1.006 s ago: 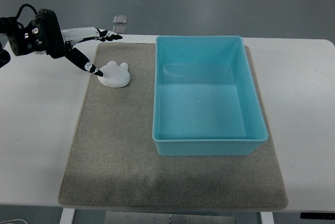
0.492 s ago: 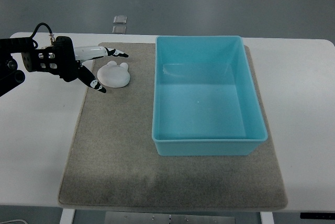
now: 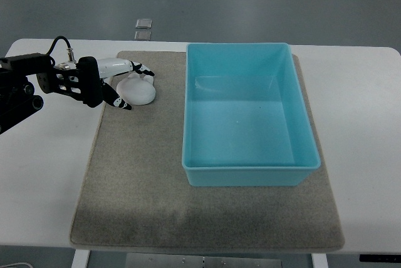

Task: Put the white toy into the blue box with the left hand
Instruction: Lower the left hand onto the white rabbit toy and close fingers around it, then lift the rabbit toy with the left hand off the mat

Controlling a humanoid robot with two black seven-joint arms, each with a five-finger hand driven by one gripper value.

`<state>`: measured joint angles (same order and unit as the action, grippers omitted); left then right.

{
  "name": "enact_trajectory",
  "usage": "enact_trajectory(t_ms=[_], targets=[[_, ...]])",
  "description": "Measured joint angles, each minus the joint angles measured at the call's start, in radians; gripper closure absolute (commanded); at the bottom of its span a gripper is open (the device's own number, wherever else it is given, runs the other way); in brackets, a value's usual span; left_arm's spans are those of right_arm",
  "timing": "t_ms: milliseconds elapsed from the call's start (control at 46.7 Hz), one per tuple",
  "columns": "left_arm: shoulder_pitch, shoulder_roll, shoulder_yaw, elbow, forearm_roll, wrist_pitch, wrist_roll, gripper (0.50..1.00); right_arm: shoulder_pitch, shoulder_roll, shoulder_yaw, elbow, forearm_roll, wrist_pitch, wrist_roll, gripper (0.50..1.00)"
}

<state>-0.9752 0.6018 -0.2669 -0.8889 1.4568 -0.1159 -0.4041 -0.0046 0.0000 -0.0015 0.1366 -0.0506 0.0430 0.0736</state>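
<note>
White toy sits flat on the grey mat, near the mat's far left corner, well apart from the blue box, which stands empty to its right on the same mat. Mat lies on a white table. Right arm not in view.

I have the left hand at the toy's left side. Fingers reach over the toy's far edge; the thumb points along its near-left edge. So the fingers are spread and bracket the toy. I judge contact is at most light; I cannot tell from this steep view whether any fingertip is pressing on it. Nothing is lifted: the toy lies on the mat.

Risks as I see them:
- Toy is low and rounded, with small bumps at the far side. If I close now, the tips may ride up over the smooth dome and squeeze it out toward the box side.
- Thumb looks set low and to the left, not opposite the fingers. An off-centre pinch could spin the toy on the mat.
- Mat surface is fibrous; a tip driven down too far may snag there, not get under the toy's edge.
- Box wall is tall. A weak hold carried across could clip the near-left rim and drop the toy outside.

Two small squares on the floor beyond the table are irrelevant.
</note>
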Motion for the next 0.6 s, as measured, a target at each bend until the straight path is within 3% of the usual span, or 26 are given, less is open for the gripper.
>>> enact_trajectory(t_ms=[64, 150, 599], targets=[[-0.002, 0.000, 0.000, 0.004, -0.001, 0.000, 0.001, 0.902, 0.000, 0.000, 0.000, 0.000, 0.000, 0.000, 0.000, 0.564], [-0.002, 0.000, 0.000, 0.004, -0.001, 0.000, 0.001, 1.000, 0.000, 0.000, 0.000, 0.000, 0.000, 0.000, 0.000, 0.564], [-0.038, 0.013, -0.004, -0.013, -0.021, -0.003, 0.001, 1.000, 0.000, 0.000, 0.000, 0.000, 0.000, 0.000, 0.000, 0.564]])
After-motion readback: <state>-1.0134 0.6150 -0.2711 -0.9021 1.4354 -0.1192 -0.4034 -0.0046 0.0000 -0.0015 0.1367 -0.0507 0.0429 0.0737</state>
